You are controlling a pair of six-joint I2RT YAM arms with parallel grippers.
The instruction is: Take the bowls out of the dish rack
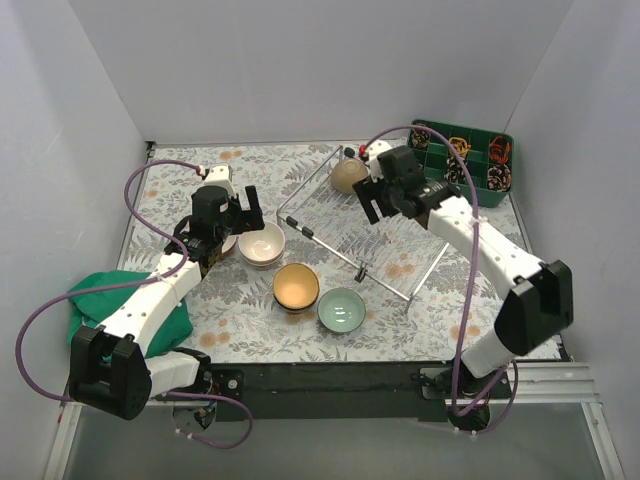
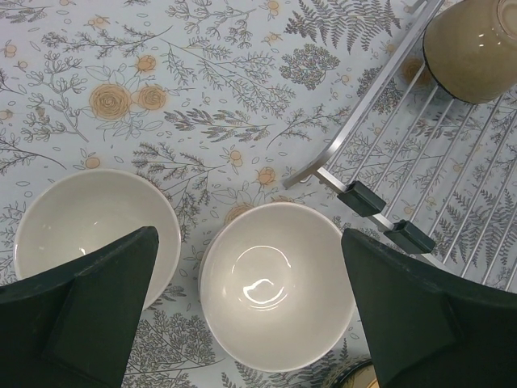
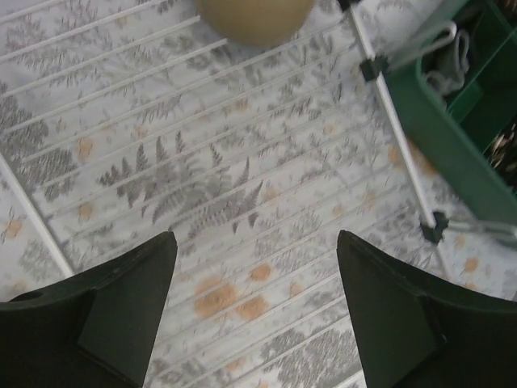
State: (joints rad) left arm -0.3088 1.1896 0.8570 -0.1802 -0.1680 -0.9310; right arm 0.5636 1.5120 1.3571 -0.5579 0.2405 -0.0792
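Note:
One tan bowl (image 1: pixel 349 176) stands at the far corner of the dish rack (image 1: pixel 340 255); it also shows in the right wrist view as the tan bowl (image 3: pixel 254 18). My right gripper (image 1: pixel 388 203) hovers open over the rack's bare wires (image 3: pixel 242 129), just near of that bowl, with nothing between its fingers. Left of the rack, on the table, sit a cream bowl (image 1: pixel 262 243), a second cream bowl (image 2: pixel 89 226), a tan bowl with a dark outside (image 1: pixel 296 286) and a pale green bowl (image 1: pixel 342 309). My left gripper (image 2: pixel 250 307) stands wide open above the cream bowl (image 2: pixel 279 283), apart from it.
A green compartmented tray (image 1: pixel 465 160) with small items sits right behind the rack's far right corner. A green cloth (image 1: pixel 120 300) lies at the left front under my left arm. White walls close in the floral table on three sides.

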